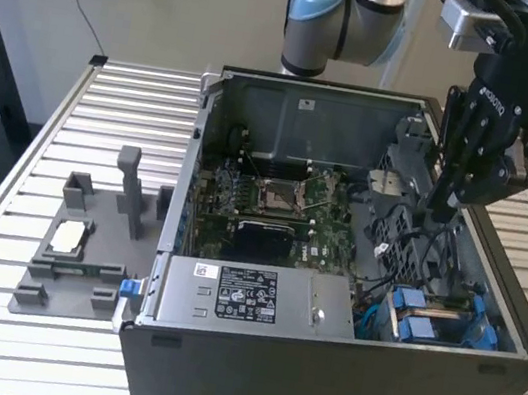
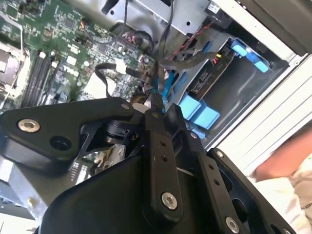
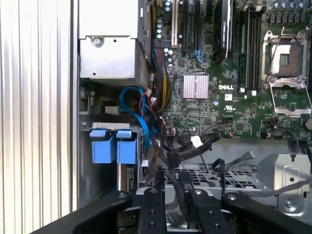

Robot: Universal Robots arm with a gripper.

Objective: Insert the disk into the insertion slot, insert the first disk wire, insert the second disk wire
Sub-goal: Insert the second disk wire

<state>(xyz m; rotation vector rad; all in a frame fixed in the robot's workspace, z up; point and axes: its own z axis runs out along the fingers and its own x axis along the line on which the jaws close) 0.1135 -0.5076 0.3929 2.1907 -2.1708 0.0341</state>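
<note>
The disk (image 1: 435, 309) sits inside the insertion slot, a grey drive cage (image 1: 509, 338) at the near corner of the open computer case on the exterior view's right. Its blue carrier tabs (image 3: 113, 147) stick out, and its edge with the connectors (image 2: 208, 80) faces the case's inside. My gripper (image 1: 438, 215) hangs inside the case a little behind the cage, above a bundle of cables. Its fingers (image 3: 152, 207) are shut on a black disk wire (image 3: 174, 163) that runs up from between them. In the second wrist view the gripper (image 2: 155, 103) tips meet just short of the disk.
A grey labelled power-supply box (image 1: 245, 301) fills the case's near side beside the cage. The green motherboard (image 1: 324, 230) with its processor socket (image 1: 274, 196) lies behind. A grey fixture (image 1: 72, 252) stands on the slatted table. A person's hand (image 2: 285, 168) shows outside the case.
</note>
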